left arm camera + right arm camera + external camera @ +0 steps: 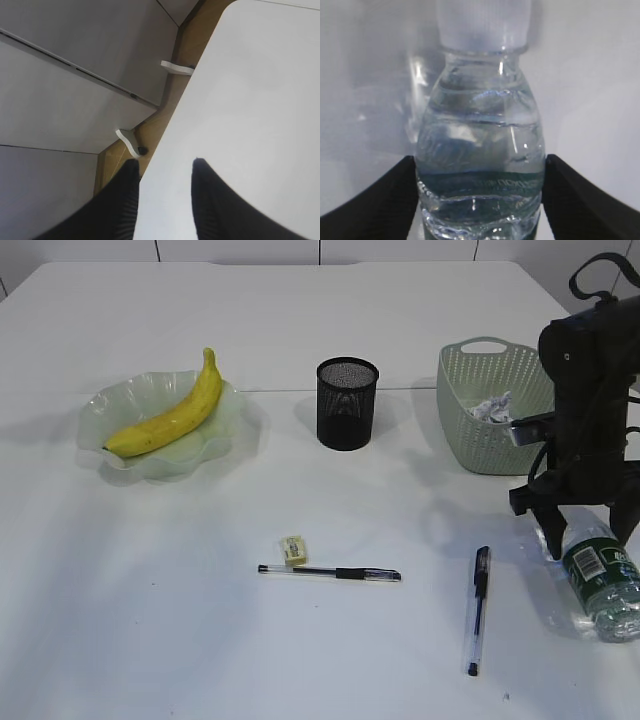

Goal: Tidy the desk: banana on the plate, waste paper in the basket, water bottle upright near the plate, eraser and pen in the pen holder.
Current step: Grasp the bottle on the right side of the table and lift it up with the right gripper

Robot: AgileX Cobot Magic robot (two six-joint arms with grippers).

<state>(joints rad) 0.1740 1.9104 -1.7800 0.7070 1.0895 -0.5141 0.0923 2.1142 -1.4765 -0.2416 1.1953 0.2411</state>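
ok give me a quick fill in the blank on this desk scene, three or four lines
1. The banana lies on the ____.
2. The crumpled waste paper sits inside the green ____.
3. The right claw straddles the water ____, which lies on its side.
4. The number of pens lying on the table is ____.

Missing words: plate; basket; bottle; two
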